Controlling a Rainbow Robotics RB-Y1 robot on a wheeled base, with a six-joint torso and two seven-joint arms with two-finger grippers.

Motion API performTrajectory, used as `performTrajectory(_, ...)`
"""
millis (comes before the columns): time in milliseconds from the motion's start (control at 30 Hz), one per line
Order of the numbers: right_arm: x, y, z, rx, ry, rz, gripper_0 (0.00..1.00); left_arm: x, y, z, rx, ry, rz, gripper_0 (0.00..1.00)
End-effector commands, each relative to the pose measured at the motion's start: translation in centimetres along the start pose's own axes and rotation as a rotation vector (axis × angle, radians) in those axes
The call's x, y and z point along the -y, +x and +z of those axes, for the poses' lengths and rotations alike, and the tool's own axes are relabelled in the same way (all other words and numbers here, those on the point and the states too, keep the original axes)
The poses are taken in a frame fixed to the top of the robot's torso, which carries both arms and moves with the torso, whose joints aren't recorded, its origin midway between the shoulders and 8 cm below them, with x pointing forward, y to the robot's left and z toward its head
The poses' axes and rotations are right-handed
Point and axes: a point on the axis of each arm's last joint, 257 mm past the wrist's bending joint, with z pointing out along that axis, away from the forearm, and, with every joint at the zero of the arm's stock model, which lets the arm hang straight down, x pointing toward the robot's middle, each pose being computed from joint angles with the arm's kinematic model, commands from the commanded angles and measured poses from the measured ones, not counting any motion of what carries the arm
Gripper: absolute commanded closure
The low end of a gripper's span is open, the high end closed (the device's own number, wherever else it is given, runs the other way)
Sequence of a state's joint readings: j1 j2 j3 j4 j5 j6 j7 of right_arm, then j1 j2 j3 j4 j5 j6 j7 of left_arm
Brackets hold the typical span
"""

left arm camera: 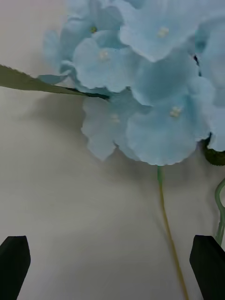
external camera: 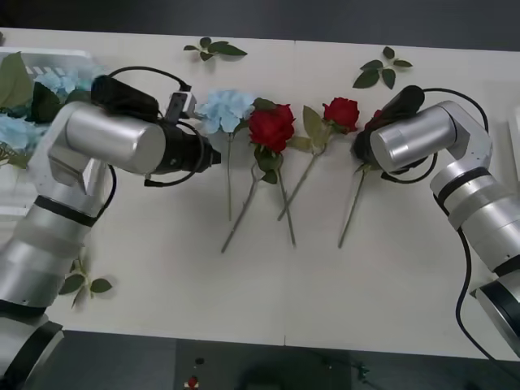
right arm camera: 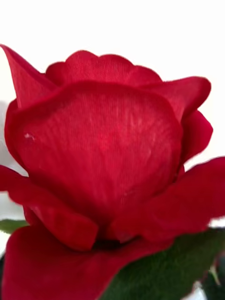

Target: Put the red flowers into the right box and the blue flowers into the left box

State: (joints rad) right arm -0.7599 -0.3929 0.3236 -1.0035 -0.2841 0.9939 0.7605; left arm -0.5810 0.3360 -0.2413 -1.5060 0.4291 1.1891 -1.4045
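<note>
Left tool [left arm camera: 112, 262] hangs released over the blue flower [external camera: 226, 108] on the counter [external camera: 390, 276]; its stem runs beside a rose [external camera: 272, 127], so it may snag that. Right tool sits against the far-right rose [right arm camera: 103, 159]; can't tell its grip. Left box [external camera: 49, 55] already holds blue flowers.

Beside the matt, smooth white table [external camera: 162, 284], the arms wear brushed silvery metal [external camera: 114, 138] with glossy black plastic joints, while the red rose [right arm camera: 108, 159] shows finely woven, velvety cloth petals and the blue flower [left arm camera: 150, 93] thin, soft matt fabric on a smooth plastic stem.
</note>
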Motion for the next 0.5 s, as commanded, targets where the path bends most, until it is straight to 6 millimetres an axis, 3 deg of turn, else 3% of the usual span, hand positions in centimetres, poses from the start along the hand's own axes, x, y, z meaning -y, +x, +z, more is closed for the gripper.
performTrajectory(33, -3.4, -0.9, -1.0, 0.019, -0.054, 0.022, 1.00, 2.5, -4.2, -1.2, 0.095, -0.047, -0.020, 0.00)
performTrajectory(200, -3.7, -1.0, -1.1, 0.019, -0.060, 0.024, 1.00, 3.6, -4.2, -0.5, 0.131, -0.166, 0.048, 0.00)
performTrajectory(500, -4.1, -1.4, -1.3, 0.023, -0.070, 0.026, 1.00, 5.2, -2.3, 2.6, 0.102, -0.169, 0.027, 0.00)
